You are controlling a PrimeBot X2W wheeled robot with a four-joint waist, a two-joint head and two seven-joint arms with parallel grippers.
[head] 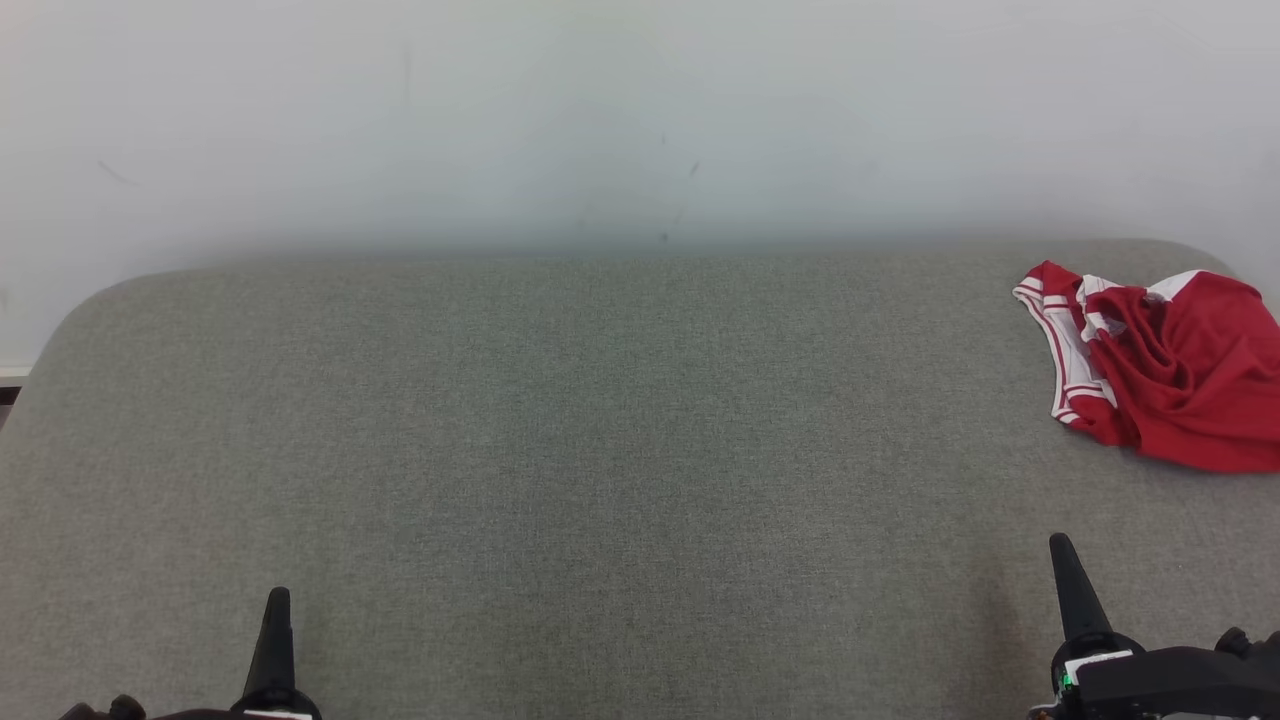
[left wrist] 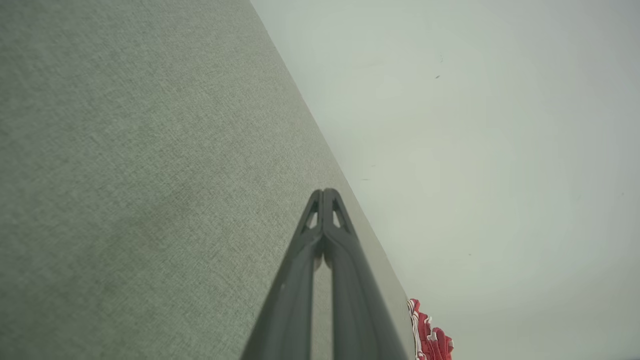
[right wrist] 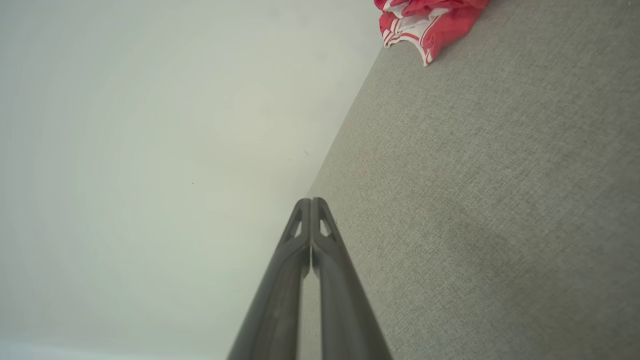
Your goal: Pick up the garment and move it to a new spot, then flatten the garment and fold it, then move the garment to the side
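A crumpled red garment (head: 1170,370) with white striped trim lies bunched at the far right of the grey fabric surface (head: 600,450). A corner of the garment (left wrist: 430,340) peeks in at the bottom of the left wrist view, and the garment (right wrist: 425,20) sits at the top of the right wrist view. My left gripper (head: 277,600) rests at the lower left, shut and empty, its fingertips pressed together (left wrist: 324,192). My right gripper (head: 1060,545) sits at the lower right, below the garment and well short of it, also shut and empty (right wrist: 310,201).
A pale wall (head: 640,120) rises directly behind the grey surface. The surface has rounded back corners, and its left edge (head: 30,380) drops off beside a strip of floor.
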